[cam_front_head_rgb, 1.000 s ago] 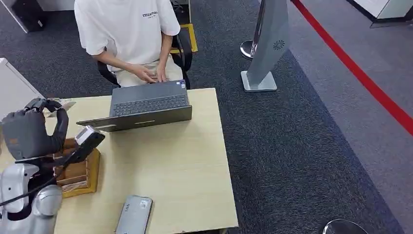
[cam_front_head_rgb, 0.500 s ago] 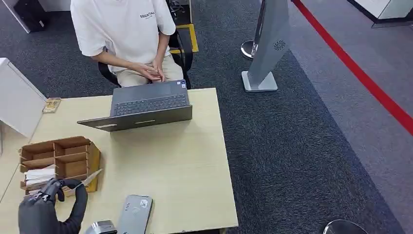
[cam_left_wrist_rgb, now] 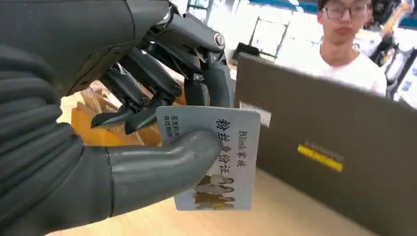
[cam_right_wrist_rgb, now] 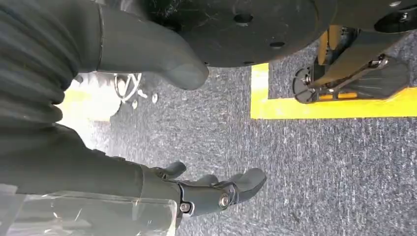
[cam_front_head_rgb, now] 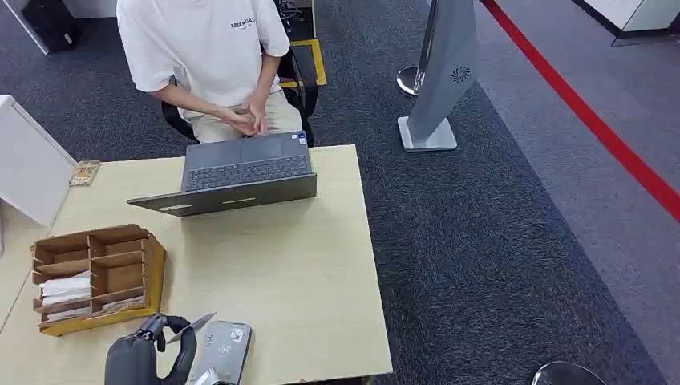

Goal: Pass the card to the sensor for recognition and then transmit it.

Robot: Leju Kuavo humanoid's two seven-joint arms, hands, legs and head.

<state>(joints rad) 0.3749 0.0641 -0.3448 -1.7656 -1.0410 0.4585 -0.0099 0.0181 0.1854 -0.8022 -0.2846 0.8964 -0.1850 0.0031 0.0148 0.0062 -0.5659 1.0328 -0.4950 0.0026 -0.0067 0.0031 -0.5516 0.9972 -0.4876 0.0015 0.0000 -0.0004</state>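
**Helper:** While you look at the table, see where your left hand (cam_front_head_rgb: 148,357) is. It sits at the near edge and pinches the card (cam_left_wrist_rgb: 211,157) between the thumb and the dark fingers (cam_left_wrist_rgb: 147,98). From above, the card (cam_front_head_rgb: 192,327) pokes out just beside the grey reader (cam_front_head_rgb: 222,353) lying flat on the table (cam_front_head_rgb: 305,265).

**Operator:** So what could go wrong?

**Helper:** The card is thin and slippery. I think the thumb covers only one part of it, so a quick swing could make it slide or drop. If it falls on the table, it will be hard for you to pick up flat.

**Operator:** Anything else?

**Helper:** Yes. The card looks tilted, not flat over the reader. If you hold it too high or off to the side, the reader may not see it. Go slow and bring it right over the top.

**Operator:** What about the other hand?

**Helper:** Your right hand (cam_right_wrist_rgb: 216,189) hangs down over the carpet, with its fingers loosely apart and nothing in them. The brown box (cam_front_head_rgb: 96,277) and the laptop (cam_front_head_rgb: 240,172) are close, and a person (cam_front_head_rgb: 208,48) sits behind the laptop. Don't bump the box when you move.
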